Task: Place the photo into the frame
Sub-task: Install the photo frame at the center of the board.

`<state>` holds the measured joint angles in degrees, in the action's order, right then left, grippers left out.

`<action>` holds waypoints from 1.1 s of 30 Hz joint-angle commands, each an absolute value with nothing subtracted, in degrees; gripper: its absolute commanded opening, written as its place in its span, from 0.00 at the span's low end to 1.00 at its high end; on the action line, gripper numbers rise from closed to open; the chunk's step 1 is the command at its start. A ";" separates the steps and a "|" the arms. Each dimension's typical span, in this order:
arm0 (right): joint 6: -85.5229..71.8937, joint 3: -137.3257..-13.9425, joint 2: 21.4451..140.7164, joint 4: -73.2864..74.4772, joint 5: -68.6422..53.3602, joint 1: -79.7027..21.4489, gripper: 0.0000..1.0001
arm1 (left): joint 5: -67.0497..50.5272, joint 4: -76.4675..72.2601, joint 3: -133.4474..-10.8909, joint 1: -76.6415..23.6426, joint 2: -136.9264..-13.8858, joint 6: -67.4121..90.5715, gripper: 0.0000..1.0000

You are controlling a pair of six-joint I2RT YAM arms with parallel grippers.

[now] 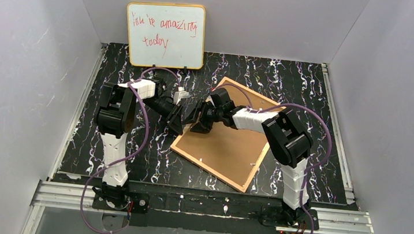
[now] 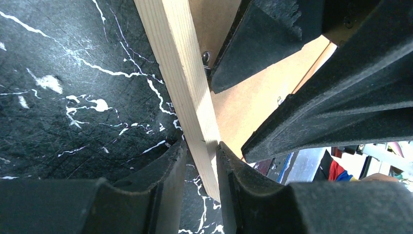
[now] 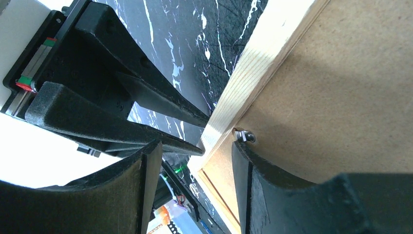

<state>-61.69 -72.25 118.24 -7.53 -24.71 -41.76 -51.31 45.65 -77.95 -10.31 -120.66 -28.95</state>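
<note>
On the black marbled table (image 1: 289, 85), seen from above: the frame (image 1: 224, 148) is lying back side up, brown board showing, turned at a slant. A whiteboard (image 1: 165, 34) with red writing is standing at the table's far end, well apart from it. Both arms are reaching to the frame's left edge, with the left gripper (image 1: 180, 125) and the right gripper (image 1: 197, 122) just beside each other there.

Left wrist view: the left gripper's fingers (image 2: 160, 190) are closing on the frame's pale wooden rail between them. The right gripper's black fingers (image 2: 331, 97) are crossing over the brown board.

Right wrist view: the right gripper's fingers (image 3: 141, 190) are standing spread, straddling the frame's edge. One is lying against the board by a small metal tab (image 3: 243, 135); the other is standing clear of the wood on the outer side.
</note>
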 commanded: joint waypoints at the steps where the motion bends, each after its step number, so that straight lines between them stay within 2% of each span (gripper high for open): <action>1: -59.24 -72.81 119.18 -10.61 -18.00 -41.45 0.63 | -45.95 45.44 -75.68 -11.24 -120.95 -31.03 0.28; 9: -61.43 -71.50 119.84 -14.97 -16.29 -41.45 0.62 | -46.53 45.44 -74.05 -11.75 -120.67 -32.00 0.28; 19: -64.56 -71.19 118.15 -18.97 -16.59 -41.40 0.54 | -46.35 45.56 -73.59 -12.12 -120.57 -32.07 0.25; 22: -65.16 -69.13 114.95 -19.20 -17.87 -41.44 0.56 | -46.11 46.08 -74.51 -12.08 -120.18 -31.94 0.25; 27: -66.14 -63.40 109.31 -19.19 -18.83 -41.22 0.65 | -46.58 46.58 -76.12 -11.58 -120.09 -31.34 0.25; 33: -65.50 -59.85 106.47 -16.33 -19.07 -41.22 0.67 | -46.56 46.67 -76.03 -11.51 -120.25 -31.37 0.25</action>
<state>-65.89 -61.80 109.69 -15.73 -19.97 -41.34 -52.05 45.50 -76.66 -10.44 -120.09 -29.36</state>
